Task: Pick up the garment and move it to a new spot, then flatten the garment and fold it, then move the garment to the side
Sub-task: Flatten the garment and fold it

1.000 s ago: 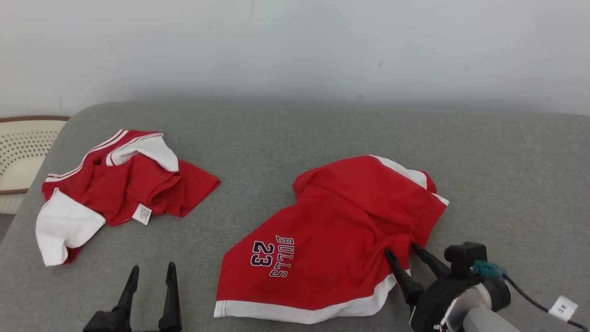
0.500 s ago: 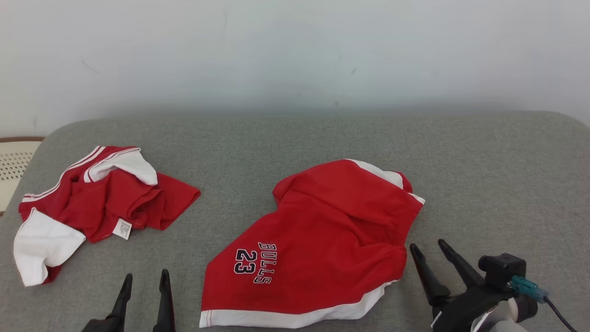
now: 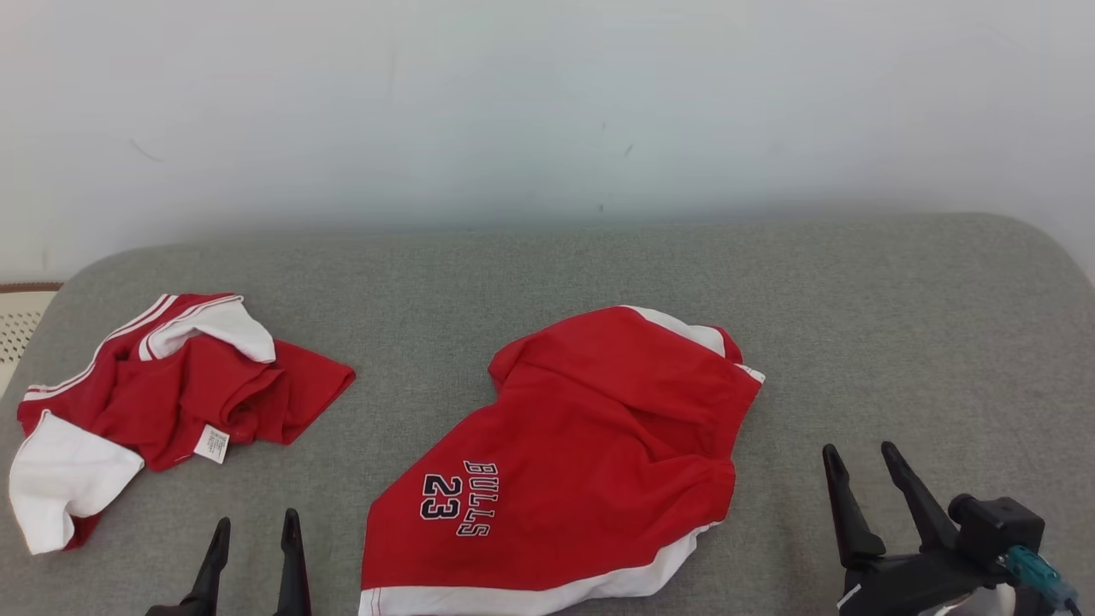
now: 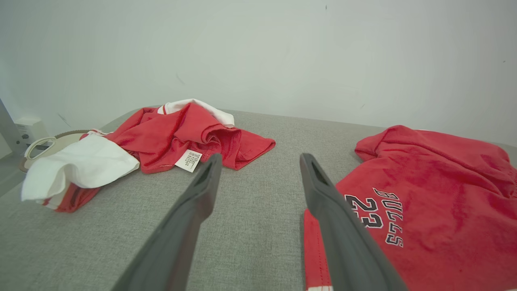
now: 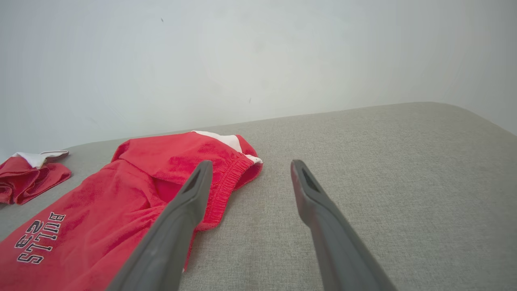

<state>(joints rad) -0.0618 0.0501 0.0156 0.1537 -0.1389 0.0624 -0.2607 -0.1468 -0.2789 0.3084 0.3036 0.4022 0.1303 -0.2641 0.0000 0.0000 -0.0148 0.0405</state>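
Observation:
The garment, red shorts (image 3: 582,445) with white trim and "BULLS 23" printed on them, lies rumpled mid-couch, also seen in the left wrist view (image 4: 424,202) and the right wrist view (image 5: 121,194). My right gripper (image 3: 859,449) stands open to the right of the shorts, clear of the elastic waistband, with nothing between its fingers (image 5: 251,163). My left gripper (image 3: 257,520) is open near the front edge, just left of the shorts' hem, and also holds nothing (image 4: 260,157).
A second red and white garment (image 3: 180,393) lies crumpled at the left of the grey couch (image 3: 898,325), label showing. A cream perforated basket (image 3: 15,329) sits beyond the couch's left end. A pale wall rises behind.
My right gripper has drawn back to the right, away from the shorts' edge that it was touching. The head camera has shifted, so the whole scene sits further left and lower.

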